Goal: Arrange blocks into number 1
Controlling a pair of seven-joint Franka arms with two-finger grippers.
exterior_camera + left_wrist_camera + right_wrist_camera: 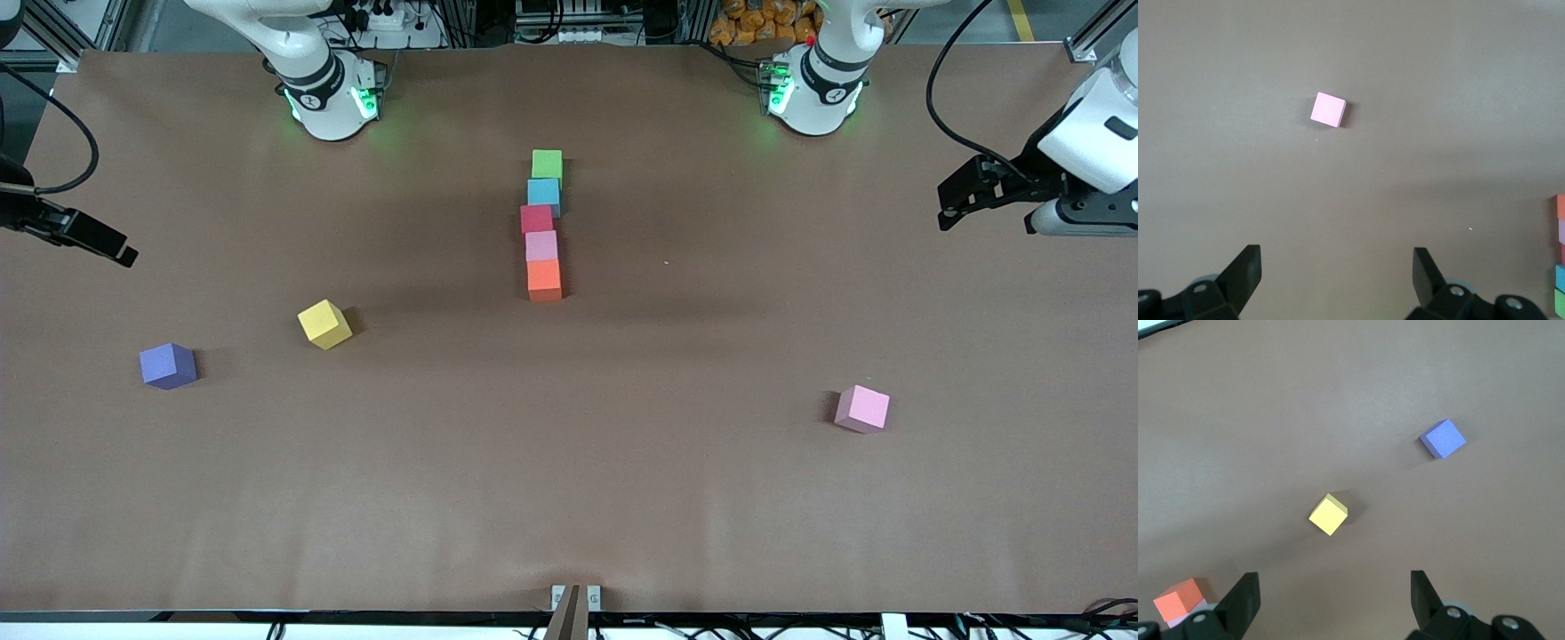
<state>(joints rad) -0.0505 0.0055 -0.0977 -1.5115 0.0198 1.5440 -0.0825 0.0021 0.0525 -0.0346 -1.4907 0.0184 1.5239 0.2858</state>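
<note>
Clock directions are read on the front view, with the orange block at the centre of the dial.

1. Nearest the front camera on the brown table (569,498) is a loose pink cube (862,409), alone at about 4 o'clock, well apart from the row.
2. The purple cube (168,365) sits at about 8 o'clock, toward the right arm's end of the table.
3. The yellow cube (324,324) lies between 8 and 9 o'clock, near the purple one but apart from it, and turned at an angle.
4. The orange block (544,279) is the near end of a row of five blocks, each touching the next, that runs along the 6-to-12 line mid-table.
5. Going toward 12 o'clock come the light pink block (541,245), the red block (537,218), the sky blue block (544,194) and the green block (547,164) at the farthest end. The red one is nudged slightly toward the right arm's end.
6. The right gripper (120,253) hangs over the table's edge at about 9 o'clock. Its fingers are spread with nothing between them.
7. The left gripper (948,206) hangs over the table at just short of 3 o'clock, spread wide too and holding nothing.
</note>
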